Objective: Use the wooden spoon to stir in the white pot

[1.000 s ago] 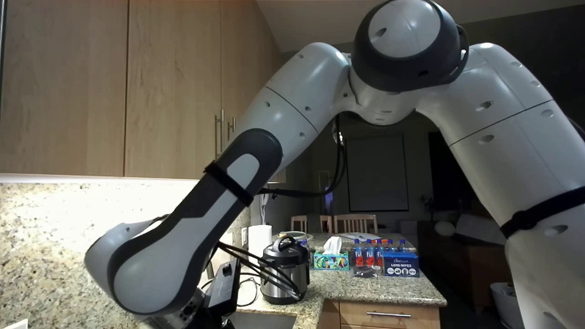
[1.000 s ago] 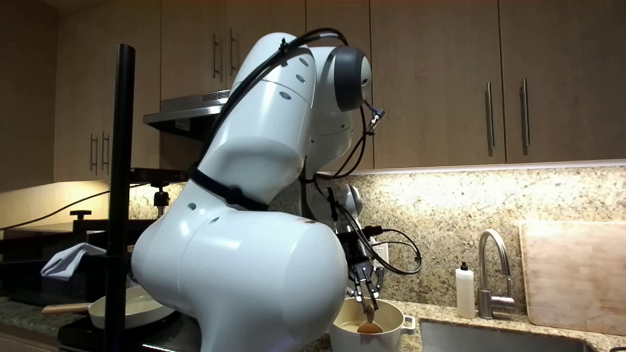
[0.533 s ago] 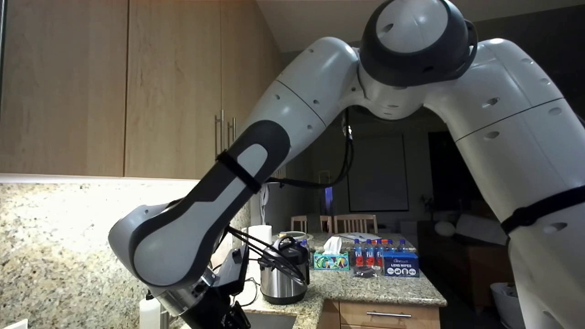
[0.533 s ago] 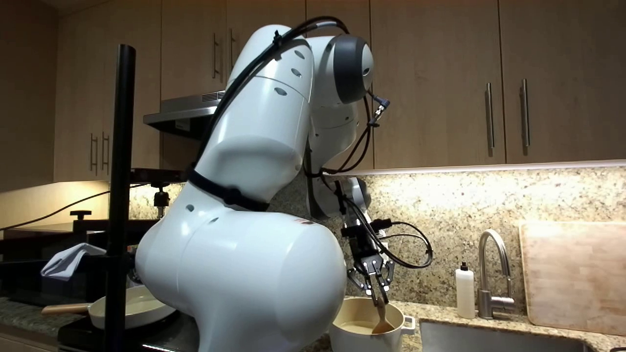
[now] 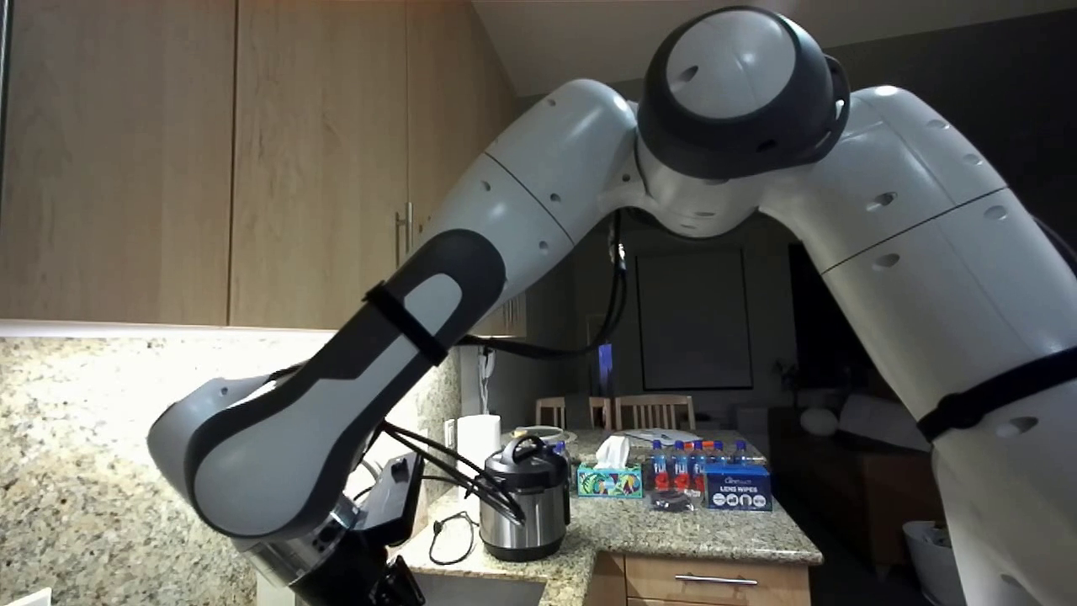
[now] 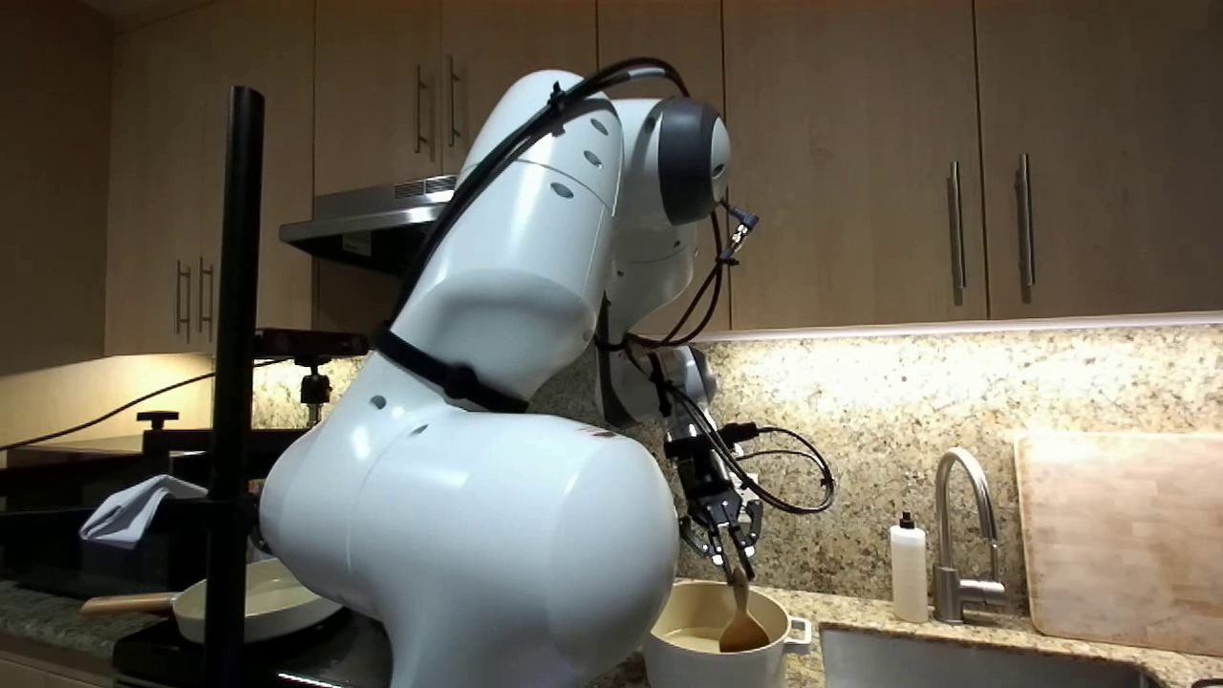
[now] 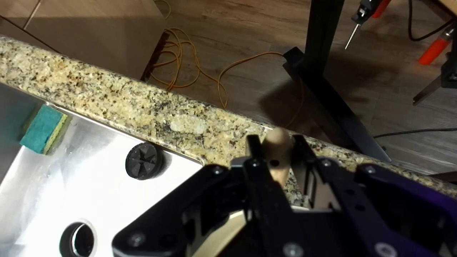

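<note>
Wooden spoon (image 6: 743,633) in white pot (image 6: 712,668), speckled counter (image 7: 142,109), wood cabinets (image 6: 850,162).

Site type: kitchen | Upper fixtures: wall cabinets (image 6: 850,162) and a range hood (image 6: 368,226) were installed | Wet zone: a faucet (image 6: 947,578) stood at a steel sink (image 6: 955,661) | Cookware: a frying pan (image 6: 287,612) was present | Surface: countertop (image 5: 673,528) was speckled | Beyond: wooden chairs (image 5: 655,400) stood farther back
</note>
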`<state>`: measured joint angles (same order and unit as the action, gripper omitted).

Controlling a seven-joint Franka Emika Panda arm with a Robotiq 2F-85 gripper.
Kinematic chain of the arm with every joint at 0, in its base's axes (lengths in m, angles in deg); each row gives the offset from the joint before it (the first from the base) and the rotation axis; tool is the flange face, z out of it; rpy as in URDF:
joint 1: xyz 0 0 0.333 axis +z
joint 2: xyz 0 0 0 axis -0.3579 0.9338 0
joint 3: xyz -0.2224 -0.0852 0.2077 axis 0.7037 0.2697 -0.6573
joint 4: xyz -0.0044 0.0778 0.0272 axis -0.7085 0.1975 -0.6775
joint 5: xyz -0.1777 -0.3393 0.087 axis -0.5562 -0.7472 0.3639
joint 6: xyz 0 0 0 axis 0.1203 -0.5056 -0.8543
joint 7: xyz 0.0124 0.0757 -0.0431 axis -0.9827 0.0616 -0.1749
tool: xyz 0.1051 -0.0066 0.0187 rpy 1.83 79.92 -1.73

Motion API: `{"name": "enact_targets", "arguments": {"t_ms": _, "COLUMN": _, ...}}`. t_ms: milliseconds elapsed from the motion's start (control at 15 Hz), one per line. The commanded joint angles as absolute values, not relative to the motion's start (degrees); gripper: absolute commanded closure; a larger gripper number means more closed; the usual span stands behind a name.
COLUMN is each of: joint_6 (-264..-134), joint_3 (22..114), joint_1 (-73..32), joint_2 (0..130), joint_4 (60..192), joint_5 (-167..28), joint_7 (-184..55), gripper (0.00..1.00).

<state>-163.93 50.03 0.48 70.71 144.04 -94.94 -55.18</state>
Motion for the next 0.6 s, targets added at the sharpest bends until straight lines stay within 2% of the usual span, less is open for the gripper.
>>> {"name": "enact_targets", "arguments": {"t_ms": 0, "joint_6": -161.40, "joint_3": 49.47, "joint_1": 1.61, "joint_2": 73.43, "joint_4": 140.70, "joint_5": -96.95, "joint_7": -52.97, "gripper": 0.91}}
{"name": "enact_targets", "arguments": {"t_ms": 533, "joint_6": -162.00, "joint_3": 49.04, "joint_1": 4.63, "joint_2": 74.05, "joint_4": 143.15, "joint_5": -100.64, "joint_7": -54.24, "gripper": 0.91}}
